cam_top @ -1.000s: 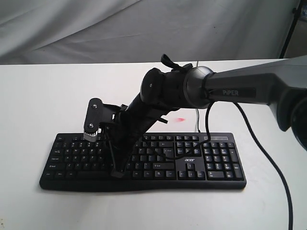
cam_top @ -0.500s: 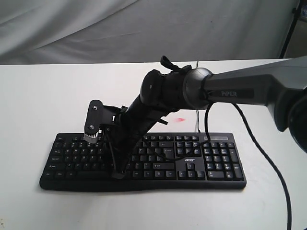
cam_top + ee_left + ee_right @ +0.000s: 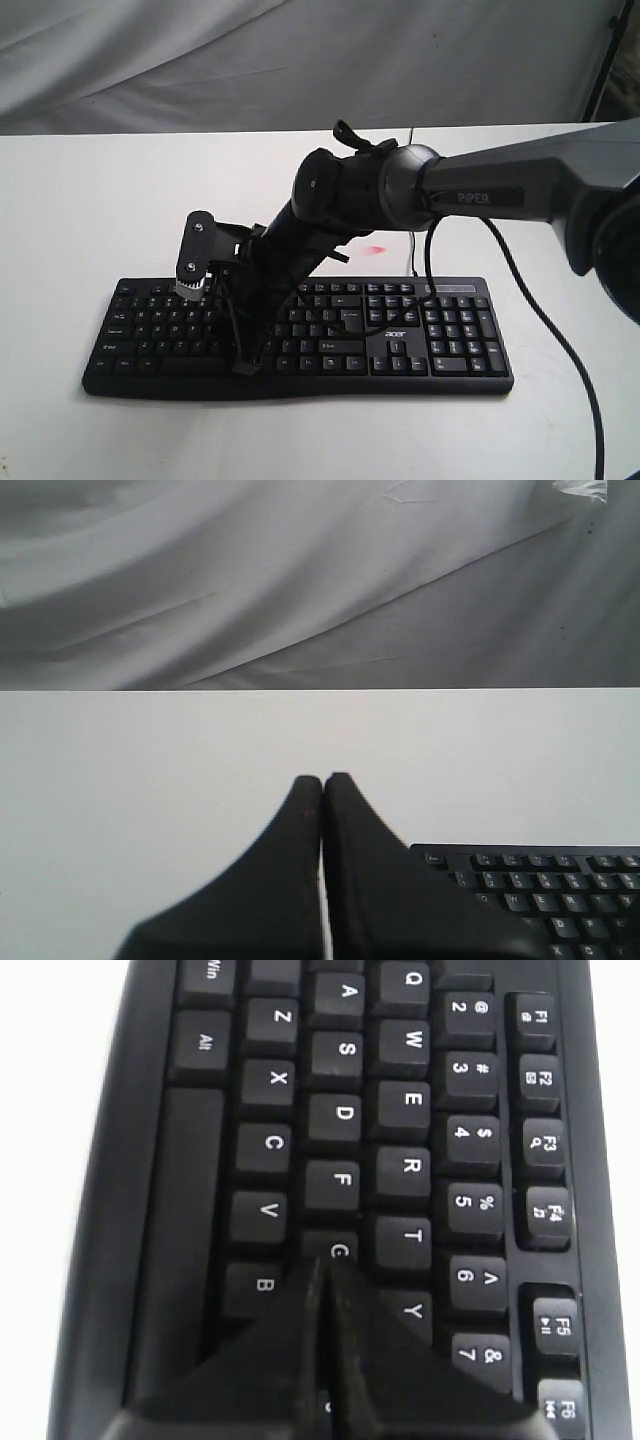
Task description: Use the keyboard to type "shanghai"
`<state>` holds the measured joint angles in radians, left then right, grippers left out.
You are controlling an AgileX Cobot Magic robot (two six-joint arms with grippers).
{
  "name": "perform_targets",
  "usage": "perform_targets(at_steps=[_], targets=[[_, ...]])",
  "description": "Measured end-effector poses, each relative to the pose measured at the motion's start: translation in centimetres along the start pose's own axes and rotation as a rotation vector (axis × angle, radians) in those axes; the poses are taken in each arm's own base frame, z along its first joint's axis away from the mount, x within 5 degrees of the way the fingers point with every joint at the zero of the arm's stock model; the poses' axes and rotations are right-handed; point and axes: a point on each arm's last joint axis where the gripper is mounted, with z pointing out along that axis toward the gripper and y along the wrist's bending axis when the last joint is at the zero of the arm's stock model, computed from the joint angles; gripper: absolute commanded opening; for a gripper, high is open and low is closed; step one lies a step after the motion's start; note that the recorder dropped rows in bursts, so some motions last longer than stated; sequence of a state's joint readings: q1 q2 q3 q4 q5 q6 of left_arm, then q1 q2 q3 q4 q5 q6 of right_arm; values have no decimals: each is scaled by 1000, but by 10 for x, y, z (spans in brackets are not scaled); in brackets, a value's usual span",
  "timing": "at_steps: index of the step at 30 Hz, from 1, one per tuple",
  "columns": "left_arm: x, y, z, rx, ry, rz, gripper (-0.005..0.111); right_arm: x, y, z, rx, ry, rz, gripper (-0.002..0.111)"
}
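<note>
The black keyboard (image 3: pixel 440 335) with its white acer logo lies across the white table (image 3: pixel 90 200). My right arm reaches over from the right to the keyboard's left half. Its gripper (image 3: pixel 243 366) points steeply down, fingers pressed together with nothing between them. In the right wrist view the shut tips (image 3: pixel 322 1266) sit at the edge of the G key (image 3: pixel 338 1248), between B and Y, and hide the key beneath them. My left gripper (image 3: pixel 323 778) is shut and empty, over bare table beside the keyboard's Esc corner (image 3: pixel 432 859). It does not show in the exterior view.
A small red spot (image 3: pixel 375 249) lies on the table behind the keyboard, near the thin keyboard cable (image 3: pixel 411 262). The arm's own black cable (image 3: pixel 560 340) loops down at the right. A grey cloth backdrop (image 3: pixel 200 70) hangs behind the table, with a dark stand (image 3: pixel 605 60) at the far right.
The right arm has sunk very slightly. Its shut gripper stays over the same part of the keyboard.
</note>
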<state>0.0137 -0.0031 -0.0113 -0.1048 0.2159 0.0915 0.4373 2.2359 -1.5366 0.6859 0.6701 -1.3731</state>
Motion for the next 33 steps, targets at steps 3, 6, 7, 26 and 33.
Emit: perform_targets(at_steps=[3,6,7,26,33], targets=[[0,0,0,0,0,0,1,0,0,0,1,-1,-1,0],[0,0,0,0,0,0,1,0,0,0,1,-1,-1,0],[0,0,0,0,0,0,1,-1,0,-1,2,-2,-1,0],[0,0,0,0,0,0,1,-10,-1,-14,33,-38,-1,0],[0,0,0,0,0,0,1,-22,3,-10,66,-80,12,0]])
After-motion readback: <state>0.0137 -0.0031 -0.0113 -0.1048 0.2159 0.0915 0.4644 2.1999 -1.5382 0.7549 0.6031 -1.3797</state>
